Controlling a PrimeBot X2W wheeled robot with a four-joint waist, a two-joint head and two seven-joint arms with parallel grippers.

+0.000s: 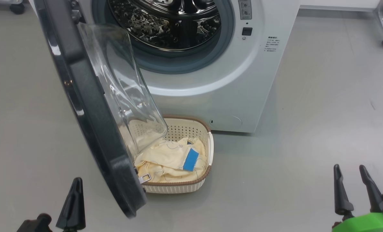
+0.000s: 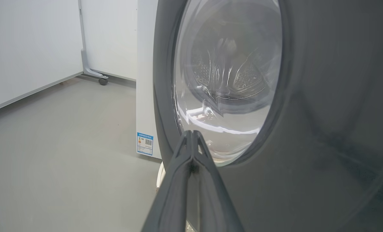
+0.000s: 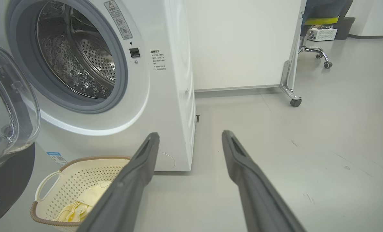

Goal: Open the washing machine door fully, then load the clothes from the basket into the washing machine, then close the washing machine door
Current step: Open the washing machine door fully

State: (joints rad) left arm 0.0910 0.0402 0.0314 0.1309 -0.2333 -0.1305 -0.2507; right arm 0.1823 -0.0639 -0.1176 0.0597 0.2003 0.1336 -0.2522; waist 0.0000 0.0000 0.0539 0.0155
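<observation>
Door (image 1: 82,96) partly blocks basket (image 1: 178,188) holding clothes (image 1: 165,158).

Nothing reads clearly. The washing machine (image 3: 165,96) carries a warning-triangle label (image 3: 118,19), a block of tiny print (image 3: 158,60) and, left of the left pincer (image 2: 193,134), a blue QR sticker (image 2: 145,143).

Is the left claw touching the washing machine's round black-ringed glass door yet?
Apart. The head view shows bare grey floor between the shut left claw and the outer face of the round black-ringed glass door.
</observation>
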